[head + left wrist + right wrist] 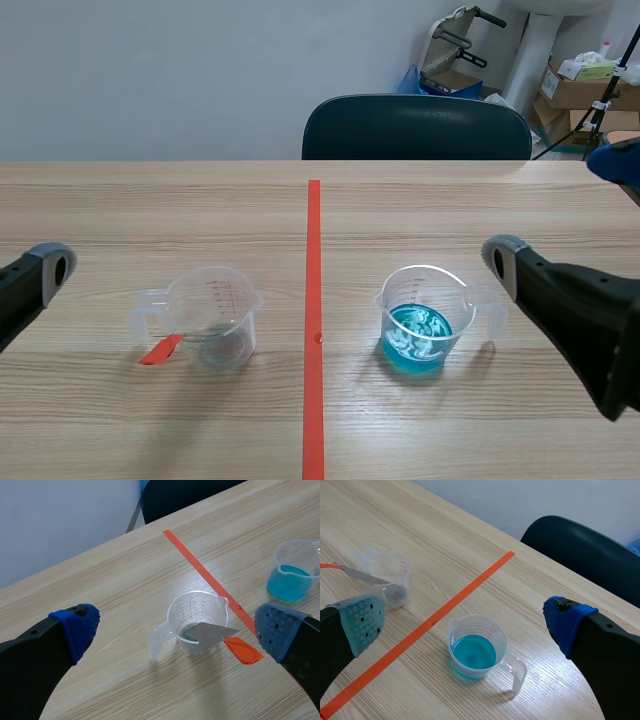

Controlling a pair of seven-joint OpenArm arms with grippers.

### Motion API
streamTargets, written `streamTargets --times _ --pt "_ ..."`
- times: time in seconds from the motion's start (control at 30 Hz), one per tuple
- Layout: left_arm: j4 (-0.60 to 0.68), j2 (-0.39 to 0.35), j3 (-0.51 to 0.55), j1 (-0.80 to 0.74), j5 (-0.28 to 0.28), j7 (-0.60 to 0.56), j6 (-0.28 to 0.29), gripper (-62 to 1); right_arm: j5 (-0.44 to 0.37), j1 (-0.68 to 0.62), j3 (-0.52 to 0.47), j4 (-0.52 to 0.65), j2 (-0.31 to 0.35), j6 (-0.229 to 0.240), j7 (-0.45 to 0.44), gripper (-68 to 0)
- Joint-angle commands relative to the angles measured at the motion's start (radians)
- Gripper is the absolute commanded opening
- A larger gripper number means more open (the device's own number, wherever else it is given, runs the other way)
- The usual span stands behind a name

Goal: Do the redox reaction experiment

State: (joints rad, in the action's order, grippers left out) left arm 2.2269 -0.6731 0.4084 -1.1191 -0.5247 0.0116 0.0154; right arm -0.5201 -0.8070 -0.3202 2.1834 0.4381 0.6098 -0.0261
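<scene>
**Two cups, two spread pincers, one tool**

Two clear plastic measuring cups stand on the wooden table (150, 210), one on each side of the orange-red tape line (314, 300) and well apart. The left cup (213, 318) has red scale marks on its wall. One small tool (161, 349) leans in it, its grey metal blade inside and its orange handle sticking out past the rim. The right cup (425, 318) holds blue liquid (418, 335) in its lower part, and its handle points toward the right arm.

There are two pincers, and neither touches anything. The left pincer (175, 630) is spread wide, with the left cup ahead of it between the blue pads. The right pincer (465, 620) is also spread wide, with the blue-filled cup ahead of it between the fingers.

One dark chair (415, 128) stands at the far side of the table. Nothing lies between either pincer and its cup.
</scene>
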Motion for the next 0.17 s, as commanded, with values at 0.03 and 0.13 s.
streamTargets --times 0.03,0.13 --pt "0.003 0.000 -0.002 -0.008 -0.003 -0.011 -0.002 1.4 -0.007 0.009 0.000 -0.001 0.005 0.000 -0.016 0.4" --pt "0.003 0.000 -0.002 -0.008 -0.003 -0.011 -0.002 1.4 -0.007 0.009 0.000 -0.001 0.005 0.000 -0.016 0.4"
